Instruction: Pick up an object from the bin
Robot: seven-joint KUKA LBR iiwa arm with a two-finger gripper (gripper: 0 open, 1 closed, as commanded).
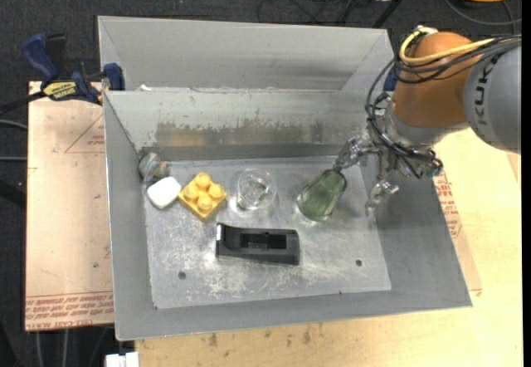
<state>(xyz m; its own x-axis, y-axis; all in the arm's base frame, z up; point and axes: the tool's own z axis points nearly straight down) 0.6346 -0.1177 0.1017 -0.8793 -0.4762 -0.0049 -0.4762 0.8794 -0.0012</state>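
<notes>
My gripper (365, 177) hangs at the right side of the bin, low above the floor. Its two fingers stand apart, open, with nothing between them. One fingertip (343, 159) is right at the top end of a pale green glass bottle (321, 195) that lies tilted on the bin floor just left of the gripper. The other fingertip (378, 194) is over bare metal to the bottle's right. A clear drinking glass (254, 189) stands further left of the bottle.
A black tape dispenser (257, 245) lies in the front middle. A yellow studded block (202, 195), a white soap-like piece (163, 192) and a small grey thing (149, 164) sit at the left. The arm's orange cover hangs over the bin's right wall.
</notes>
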